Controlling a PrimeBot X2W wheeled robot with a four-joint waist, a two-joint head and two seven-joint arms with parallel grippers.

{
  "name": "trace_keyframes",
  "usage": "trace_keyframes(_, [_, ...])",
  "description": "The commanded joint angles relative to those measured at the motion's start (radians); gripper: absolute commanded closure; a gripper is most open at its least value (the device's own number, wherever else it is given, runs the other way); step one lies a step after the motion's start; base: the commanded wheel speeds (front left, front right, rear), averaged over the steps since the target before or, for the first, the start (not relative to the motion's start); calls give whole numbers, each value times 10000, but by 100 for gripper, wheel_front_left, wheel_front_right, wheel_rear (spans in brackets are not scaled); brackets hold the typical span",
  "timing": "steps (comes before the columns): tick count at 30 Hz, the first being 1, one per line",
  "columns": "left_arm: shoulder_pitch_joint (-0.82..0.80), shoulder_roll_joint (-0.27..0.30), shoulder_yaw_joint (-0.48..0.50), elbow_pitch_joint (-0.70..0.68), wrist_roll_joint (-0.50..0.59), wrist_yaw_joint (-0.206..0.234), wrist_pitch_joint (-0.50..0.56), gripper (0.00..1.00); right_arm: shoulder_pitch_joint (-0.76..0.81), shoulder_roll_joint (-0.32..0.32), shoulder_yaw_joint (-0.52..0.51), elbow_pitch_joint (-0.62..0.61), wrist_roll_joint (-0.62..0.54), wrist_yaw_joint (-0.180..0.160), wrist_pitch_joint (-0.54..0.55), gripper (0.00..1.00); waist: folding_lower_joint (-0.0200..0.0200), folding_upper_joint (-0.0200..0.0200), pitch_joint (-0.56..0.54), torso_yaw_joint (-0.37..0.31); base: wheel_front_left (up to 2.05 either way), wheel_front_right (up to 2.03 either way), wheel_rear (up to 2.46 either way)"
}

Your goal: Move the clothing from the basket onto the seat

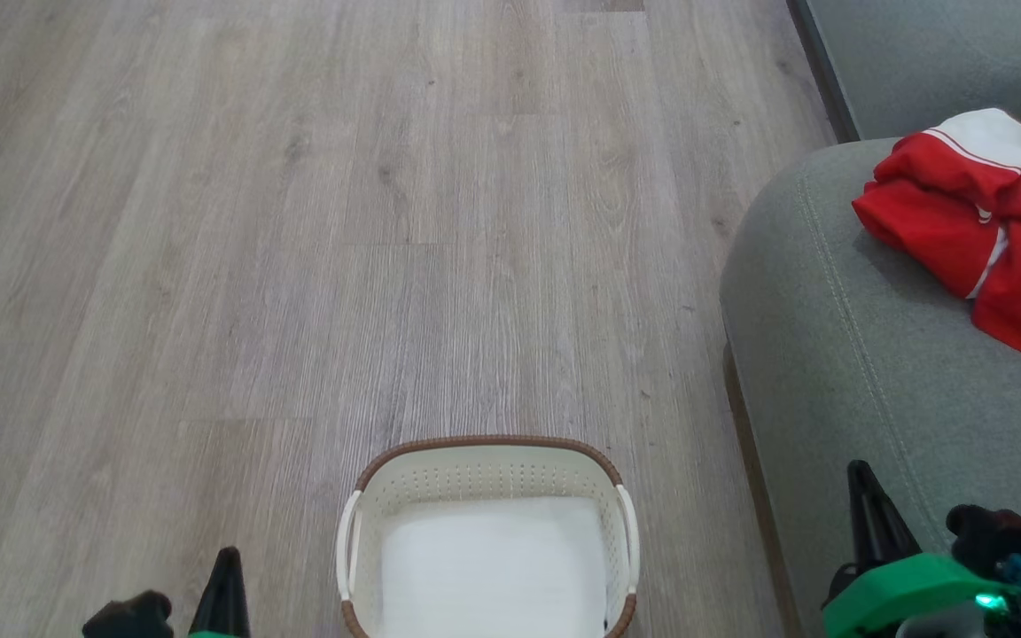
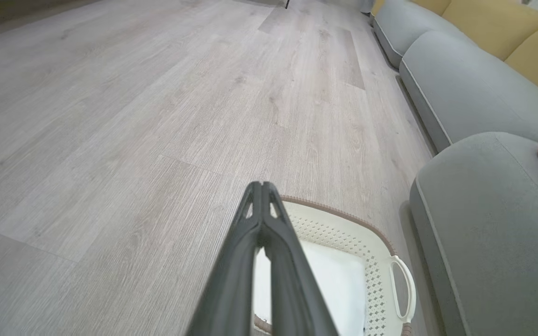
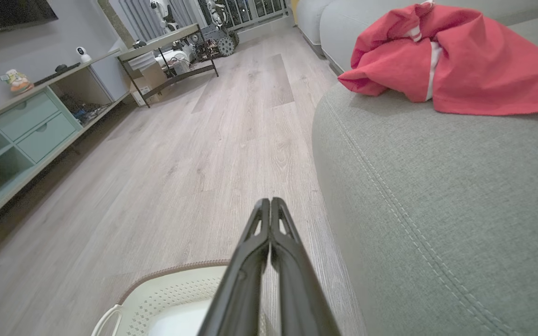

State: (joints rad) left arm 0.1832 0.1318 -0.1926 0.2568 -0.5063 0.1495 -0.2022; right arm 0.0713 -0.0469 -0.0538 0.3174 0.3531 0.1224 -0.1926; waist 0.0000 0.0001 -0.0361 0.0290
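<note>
A: Red clothing (image 1: 980,221) with white panels: where does it lie?
B: Bunched on the grey-green seat (image 1: 847,372), right of the basket (image 1: 488,447) and well apart from it.
A: And the basket?
B: It stands on the wooden floor (image 1: 298,221) near the seat's edge, its white liner (image 1: 493,558) showing.
A: The arms?
B: Left end effector (image 2: 262,193), left of the basket, has its fingers pressed together on nothing. Right end effector (image 3: 270,210), right of the basket, likewise.

red-white clothing (image 1: 980,221), grey-green seat (image 1: 838,354), cream basket (image 1: 484,478)
</note>
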Motion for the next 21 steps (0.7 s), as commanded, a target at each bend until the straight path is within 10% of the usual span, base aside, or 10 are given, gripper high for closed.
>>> trace_keyframes(1, [-431,51,213,-257,-244,-75,92,100,-523,-13,-34,-379,308,13,41,100,0,-1,4,-3,0,0,0])
trace_keyframes(21, [-878,-78,691,-235,-2223,-569,615,100,-751,-17,-136,-444,2521,26,585,100,0,-1,74,-55,0,0,0])
